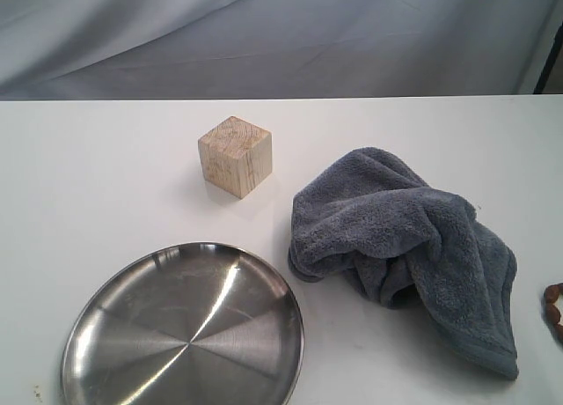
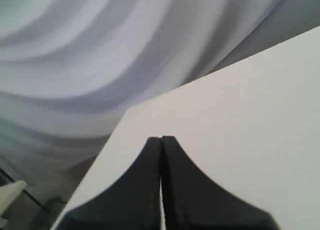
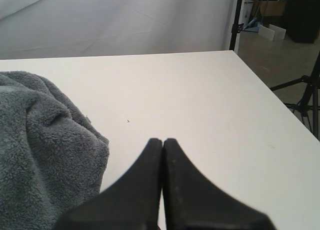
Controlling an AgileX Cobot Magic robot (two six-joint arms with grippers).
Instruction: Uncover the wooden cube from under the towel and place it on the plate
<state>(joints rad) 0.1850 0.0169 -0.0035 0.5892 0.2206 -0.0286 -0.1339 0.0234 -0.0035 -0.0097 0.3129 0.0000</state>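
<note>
- Now I see the pale wooden cube (image 1: 235,157) sitting bare, near the round steel plate (image 1: 176,335), beside the crumpled grey-blue plush towel (image 1: 405,246).
- My left gripper (image 2: 161,139) and right gripper (image 3: 163,140) are both pinched closed, empty.

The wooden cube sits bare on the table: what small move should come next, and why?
Probably open the left gripper and reach toward the wooden cube: it stands clear of the towel, the steel plate is empty, and that gripper's jaws are shut.

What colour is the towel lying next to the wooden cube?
Grey-blue, a plain fluffy towel; clearest in the exterior view.
</note>
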